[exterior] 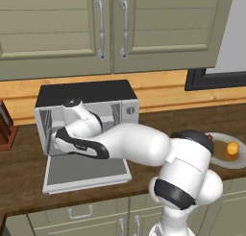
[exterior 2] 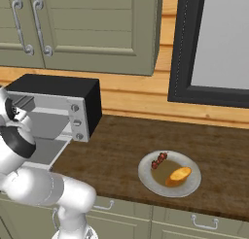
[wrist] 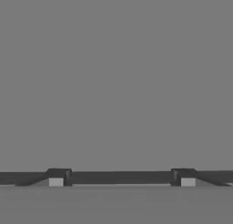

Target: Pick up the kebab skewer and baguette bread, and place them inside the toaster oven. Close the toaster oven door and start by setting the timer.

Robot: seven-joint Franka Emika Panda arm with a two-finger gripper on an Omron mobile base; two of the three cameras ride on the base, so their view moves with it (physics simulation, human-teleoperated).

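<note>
The gripper [wrist: 120, 176] is spread wide inside the toaster oven [exterior: 86, 116]; the toaster oven door [exterior: 86, 173] lies open.

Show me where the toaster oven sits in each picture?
Left base view: toaster oven left of centre, door dropped open, arm reaching inside.
Right base view: toaster oven at the left edge, knobs facing us.
Hand view: plain grey, my two fingertips spread wide along the bottom.
Shared landmark: the plate on the counter.

- Toaster oven [exterior: 86, 105] stands on the counter [exterior 2: 121, 141], its door [exterior: 86, 172] lying open in front.
- Plate [exterior 2: 146, 177], well right of it, carries skewer [exterior 2: 159, 160] and bread [exterior 2: 178, 175] (side by side).
</note>
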